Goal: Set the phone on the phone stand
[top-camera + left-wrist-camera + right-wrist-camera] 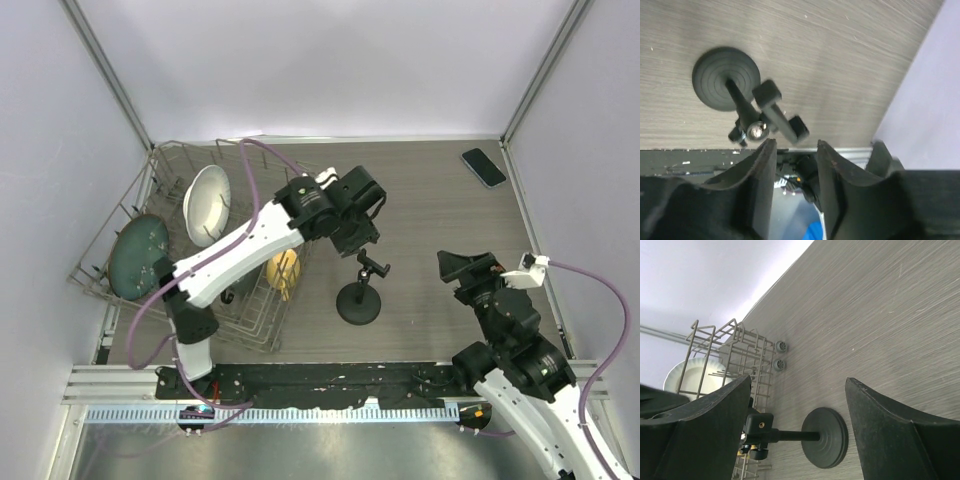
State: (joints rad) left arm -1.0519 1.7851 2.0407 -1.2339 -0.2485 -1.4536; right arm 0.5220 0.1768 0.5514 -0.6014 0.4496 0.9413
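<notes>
Top external view: my left gripper [366, 240] and right gripper [462, 268] are open and empty, so I should pinch the far phone [484, 167] softly by its sides.

Left tool [796, 145] parted, empty; right tool [797, 382] spread wide

In the right wrist view, the clamp of the phone stand [824, 437] is half hidden behind a finger [705, 435] of the right claw [797, 382]. From above, the left claw [360, 238] hides its fingertips under its own body, and a yellow object [285, 272] in the rack [120, 292] is too screened by wires to identify.
</notes>
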